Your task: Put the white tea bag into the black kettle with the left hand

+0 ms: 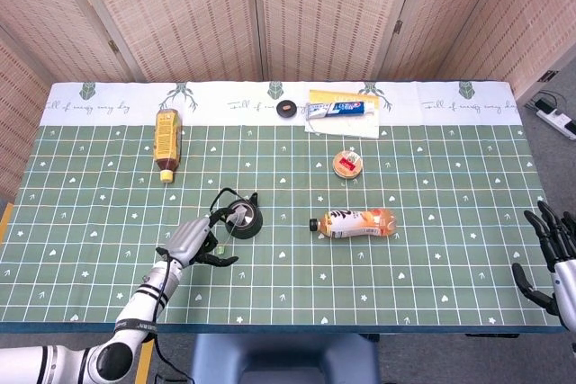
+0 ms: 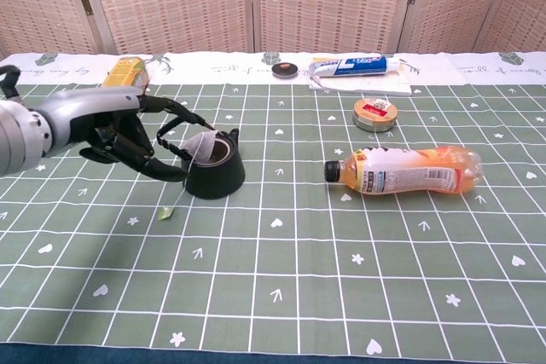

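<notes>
The black kettle (image 2: 213, 174) stands left of the table's middle, and it also shows in the head view as the kettle (image 1: 241, 219). The white tea bag (image 2: 202, 147) leans in the kettle's mouth, partly sticking out. Its string runs down the kettle's side to a small green tag (image 2: 166, 212) lying on the cloth. My left hand (image 2: 126, 132) hovers just left of the kettle with its fingers spread and nothing in them. In the head view the left hand (image 1: 193, 241) sits beside the kettle. My right hand (image 1: 549, 254) is open at the table's far right edge.
An orange drink bottle (image 2: 409, 170) lies on its side right of the kettle. A round tin (image 2: 375, 114), a toothpaste tube (image 2: 350, 66) on paper and a small black disc (image 2: 284, 70) sit further back. A brown bottle (image 2: 124, 74) lies at the back left.
</notes>
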Available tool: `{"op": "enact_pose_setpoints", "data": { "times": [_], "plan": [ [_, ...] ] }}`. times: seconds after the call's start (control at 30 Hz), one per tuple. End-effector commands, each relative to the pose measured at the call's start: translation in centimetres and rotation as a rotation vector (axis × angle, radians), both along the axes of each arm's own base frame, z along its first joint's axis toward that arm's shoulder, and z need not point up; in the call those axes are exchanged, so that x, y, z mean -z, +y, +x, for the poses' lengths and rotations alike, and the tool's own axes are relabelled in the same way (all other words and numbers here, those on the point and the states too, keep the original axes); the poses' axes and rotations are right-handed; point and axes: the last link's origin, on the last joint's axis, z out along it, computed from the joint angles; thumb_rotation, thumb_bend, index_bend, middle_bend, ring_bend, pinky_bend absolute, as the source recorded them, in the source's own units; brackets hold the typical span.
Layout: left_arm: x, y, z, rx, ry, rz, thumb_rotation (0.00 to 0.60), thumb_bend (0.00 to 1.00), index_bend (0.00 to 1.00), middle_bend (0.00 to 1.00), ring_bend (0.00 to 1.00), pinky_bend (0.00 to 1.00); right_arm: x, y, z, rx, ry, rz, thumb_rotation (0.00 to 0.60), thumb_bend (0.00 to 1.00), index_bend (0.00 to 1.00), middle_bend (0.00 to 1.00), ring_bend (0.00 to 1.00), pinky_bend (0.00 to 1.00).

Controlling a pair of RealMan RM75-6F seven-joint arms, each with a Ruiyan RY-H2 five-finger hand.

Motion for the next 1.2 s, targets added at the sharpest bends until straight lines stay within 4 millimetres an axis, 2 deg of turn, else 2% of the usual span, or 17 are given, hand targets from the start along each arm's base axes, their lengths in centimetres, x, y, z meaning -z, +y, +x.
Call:
{"op": "enact_pose_setpoints", "data": {
  "times": [0.03, 0.53, 0.8, 1.2],
  "plan": [
    [-0.1, 0.4, 1.7, 0.033, 0.028, -0.03, 0.413, 0.16, 0.13, 1.0, 1.0, 1.0, -0.1, 0.0, 0.0, 0.001, -0.002, -0.001, 0.6, 0.44, 0.0, 0.0, 0.13, 0.0],
    [0.8, 0.7, 1.0, 0.023, 0.065, -0.056, 0.433, 0.16, 0.14, 1.0, 1.0, 1.0, -0.1, 0.0, 0.0, -0.003, 0.0, -0.003, 0.6, 0.44, 0.0, 0.0, 0.13, 0.0],
    [1.1, 1.2, 0.0, 0.023, 0.08, -0.053, 0.493, 0.16, 0.14, 1.0, 1.0, 1.0, -0.1, -0.3, -0.2, 0.007, 0.003, -0.005, 0.6, 0.44, 0.0, 0.0, 0.13, 0.0],
    [1.8, 1.7, -1.4, -0.003, 0.071, -0.081, 0.51, 0.16, 0.14, 1.0, 1.0, 1.0, 0.0, -0.5, -0.2, 0.017, 0.003, -0.003, 0.6, 0.44, 0.0, 0.0, 0.13, 0.0]
  ]
}}
